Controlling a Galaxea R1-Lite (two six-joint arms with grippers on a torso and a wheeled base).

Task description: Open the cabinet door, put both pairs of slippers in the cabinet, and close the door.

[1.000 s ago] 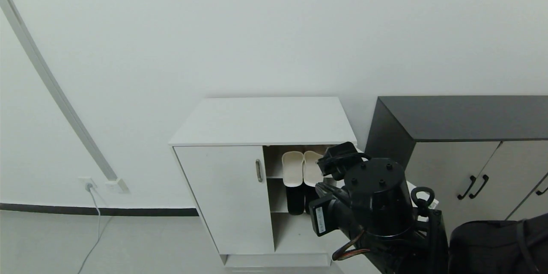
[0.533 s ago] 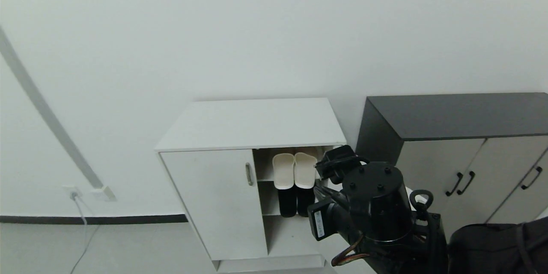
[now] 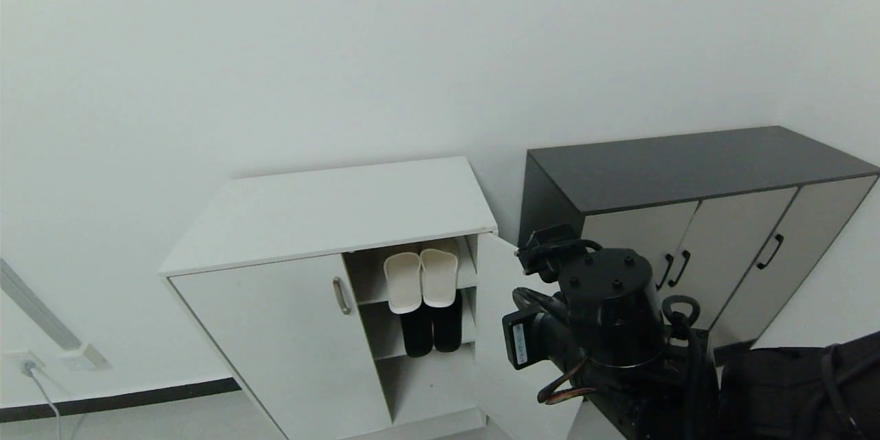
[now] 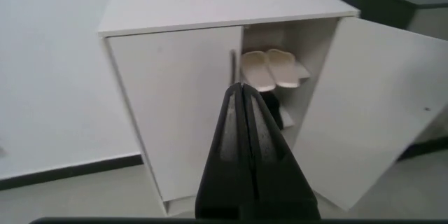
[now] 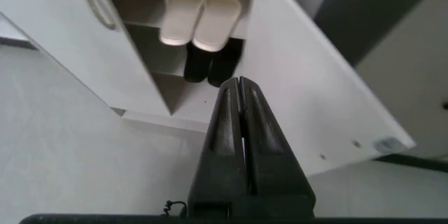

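The white cabinet (image 3: 330, 213) has its left door (image 3: 275, 337) closed and its right door (image 3: 505, 350) swung open. A white pair of slippers (image 3: 421, 278) rests on the top shelf, toes sticking out. A black pair (image 3: 432, 332) sits on the shelf below. My right arm (image 3: 598, 316) hangs in front of the open door. From the right wrist view, my right gripper (image 5: 241, 82) is shut and empty, close to the open door (image 5: 315, 105), below the white pair (image 5: 199, 21) and the black pair (image 5: 210, 64). My left gripper (image 4: 241, 88) is shut and empty, facing the cabinet front with the white slippers (image 4: 274, 68) beyond it.
A dark-topped cabinet (image 3: 687, 165) with black handles stands right of the white one, close to the open door. A wall socket with a cable (image 3: 27, 364) sits low at the left. Bare floor lies before the cabinet.
The whole head picture has shifted, so the camera has moved: the cabinet sits further left and the open right door has come into sight. Slippers lie as before.
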